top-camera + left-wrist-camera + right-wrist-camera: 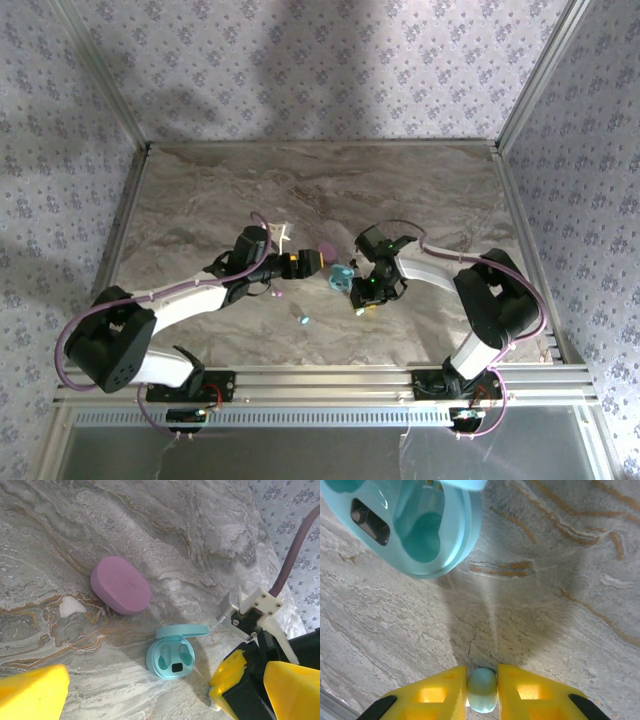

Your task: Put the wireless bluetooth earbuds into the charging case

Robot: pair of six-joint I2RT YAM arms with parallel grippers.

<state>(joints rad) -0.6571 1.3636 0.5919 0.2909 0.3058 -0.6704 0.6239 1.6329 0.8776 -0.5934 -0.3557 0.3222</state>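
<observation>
While the right gripper [482, 676] pinched a teal earbud [482, 697] at 6 o'clock, the open teal case [435, 540] lay at 11, bare marble table [560, 580] between. The left gripper [162, 702] stood spread wide; closed pink case [121, 585] at 10 from the teal rim.

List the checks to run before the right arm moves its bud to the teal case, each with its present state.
1. The teal earbud sits pinched in the right gripper: ok.
2. The teal case has its lid open: ok.
3. The socket facing the bud is empty: ok.
4. The bud is turned to fit that socket: cannot tell.
5. The left gripper is open and off the teal case: ok.
6. The pink case is open: not ok, lid shut.
</observation>
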